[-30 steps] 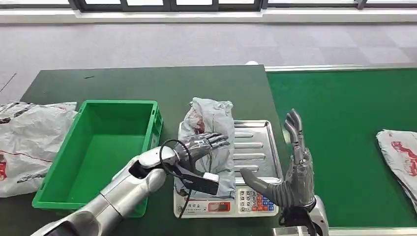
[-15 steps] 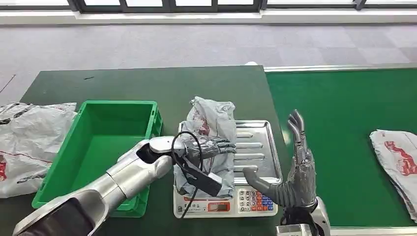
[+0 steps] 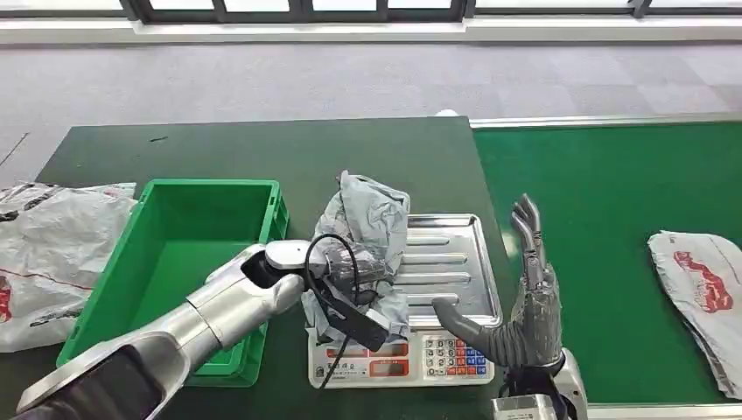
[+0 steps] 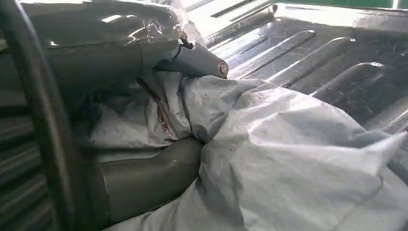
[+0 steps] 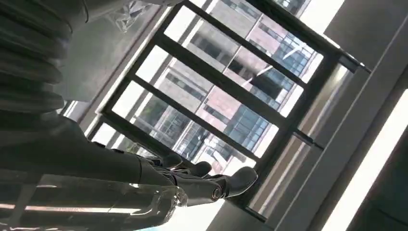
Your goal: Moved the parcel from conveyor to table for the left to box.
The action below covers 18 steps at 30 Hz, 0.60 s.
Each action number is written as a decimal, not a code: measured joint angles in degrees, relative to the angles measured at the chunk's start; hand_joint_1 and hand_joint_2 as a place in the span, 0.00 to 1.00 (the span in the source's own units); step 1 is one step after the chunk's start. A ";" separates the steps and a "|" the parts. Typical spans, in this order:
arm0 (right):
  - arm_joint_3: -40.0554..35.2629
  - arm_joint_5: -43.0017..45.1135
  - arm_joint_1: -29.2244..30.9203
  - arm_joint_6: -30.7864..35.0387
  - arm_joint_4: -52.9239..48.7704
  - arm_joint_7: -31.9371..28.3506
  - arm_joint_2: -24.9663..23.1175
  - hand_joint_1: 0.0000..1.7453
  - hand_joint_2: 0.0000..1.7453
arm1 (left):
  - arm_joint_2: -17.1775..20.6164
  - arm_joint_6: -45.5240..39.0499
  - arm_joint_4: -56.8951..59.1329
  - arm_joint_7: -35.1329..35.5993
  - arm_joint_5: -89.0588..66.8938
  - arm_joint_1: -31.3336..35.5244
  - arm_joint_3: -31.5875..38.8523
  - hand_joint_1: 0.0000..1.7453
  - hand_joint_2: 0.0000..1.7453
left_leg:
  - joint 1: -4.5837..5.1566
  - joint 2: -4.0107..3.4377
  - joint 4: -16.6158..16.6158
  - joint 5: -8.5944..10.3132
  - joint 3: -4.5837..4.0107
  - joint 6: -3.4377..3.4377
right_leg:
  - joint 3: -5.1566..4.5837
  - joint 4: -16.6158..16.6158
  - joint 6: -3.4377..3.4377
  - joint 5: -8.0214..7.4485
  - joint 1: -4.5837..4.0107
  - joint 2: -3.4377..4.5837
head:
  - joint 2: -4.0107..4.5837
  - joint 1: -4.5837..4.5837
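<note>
A crumpled grey parcel (image 3: pixel 367 227) with red print lies on the left part of the scale's steel tray (image 3: pixel 455 262). My left hand (image 3: pixel 354 267) grips it from the box side; in the left wrist view its fingers (image 4: pixel 192 57) and thumb close into the grey plastic of the parcel (image 4: pixel 288 159). My right hand (image 3: pixel 525 306) stands upright beside the scale, fingers straight and apart, thumb out, holding nothing. The right wrist view shows that hand (image 5: pixel 192 180) against windows. The green box (image 3: pixel 188 262) stands empty left of the scale.
The scale's keypad (image 3: pixel 451 357) faces me at the table's front edge. Another grey parcel (image 3: pixel 700 289) lies on the green conveyor at right. A large grey bag (image 3: pixel 48 254) lies left of the box.
My left hand went from lying flat on the parcel to closing around it, bunching it toward the box. The parcel on the conveyor has slid left. My right hand stayed put.
</note>
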State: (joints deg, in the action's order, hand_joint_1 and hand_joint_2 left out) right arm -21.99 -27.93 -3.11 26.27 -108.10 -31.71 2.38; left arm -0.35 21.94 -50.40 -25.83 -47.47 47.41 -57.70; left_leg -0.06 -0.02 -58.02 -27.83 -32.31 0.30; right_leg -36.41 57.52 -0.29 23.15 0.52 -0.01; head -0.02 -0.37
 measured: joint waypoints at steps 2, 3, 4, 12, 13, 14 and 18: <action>0.00 0.00 0.00 -0.33 0.00 0.13 0.00 0.00 1.00 | 0.02 0.02 0.11 0.18 0.00 0.16 -0.35 1.00 1.00 | -0.01 0.00 0.00 0.00 0.00 0.00 | -0.01 0.00 0.00 0.01 -0.01 0.00 | 0.00 0.00; 0.00 -0.04 0.00 -0.53 0.00 0.15 0.00 0.00 1.00 | 0.02 0.09 0.22 0.20 0.00 0.24 -0.48 1.00 1.00 | -0.01 0.00 0.00 0.00 -0.01 0.00 | -0.01 0.00 0.00 0.01 -0.01 0.00 | 0.00 0.00; 0.00 -0.13 0.01 -0.74 0.00 0.20 0.00 0.00 1.00 | 0.02 0.13 0.33 0.20 0.00 0.31 -0.59 1.00 1.00 | -0.01 0.00 0.00 0.00 -0.01 0.00 | -0.01 0.00 0.00 0.01 -0.01 0.00 | -0.02 0.00; 0.00 -0.85 -0.33 -1.14 -0.06 0.55 0.00 0.00 1.00 | 0.02 -5.00 0.57 2.74 -1.28 0.35 -1.51 1.00 1.00 | 0.01 0.00 0.00 -0.01 0.01 -0.01 | 0.02 -0.01 -0.02 0.02 0.01 0.00 | 0.00 0.00; 0.00 -1.44 -0.90 -1.14 -0.26 0.39 0.00 0.00 1.00 | 0.02 -8.87 0.55 5.28 -2.83 -0.13 -1.40 1.00 1.00 | 0.01 0.01 0.00 -0.01 0.01 -0.01 | 0.02 -0.01 -0.02 0.02 0.02 -0.01 | 0.00 0.00; 0.00 -2.06 -1.77 -1.18 -0.70 0.22 0.00 0.00 1.00 | 0.09 -13.84 0.19 8.25 -4.86 -1.12 -0.85 1.00 1.00 | 0.01 0.01 0.00 -0.01 -0.03 -0.01 | 0.00 0.00 -0.02 0.02 0.02 -0.01 | 0.00 0.00; 0.00 -3.17 -4.79 -1.86 -2.95 -0.02 0.00 0.00 1.00 | 1.77 -22.23 -3.92 13.01 -9.40 -4.96 4.33 1.00 1.00 | -0.01 -0.03 0.00 -0.02 0.10 0.03 | -0.14 0.00 -0.01 0.02 -0.02 0.07 | 0.00 0.00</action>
State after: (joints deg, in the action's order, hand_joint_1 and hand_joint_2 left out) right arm -21.99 -31.10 -7.89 24.41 -111.06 -31.74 2.38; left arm 1.42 -0.28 -54.32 -12.83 -56.87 42.45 -53.37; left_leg -0.07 -0.05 -58.02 -27.85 -32.21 0.33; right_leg -36.56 57.52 -0.30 23.17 0.50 0.06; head -0.02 -0.37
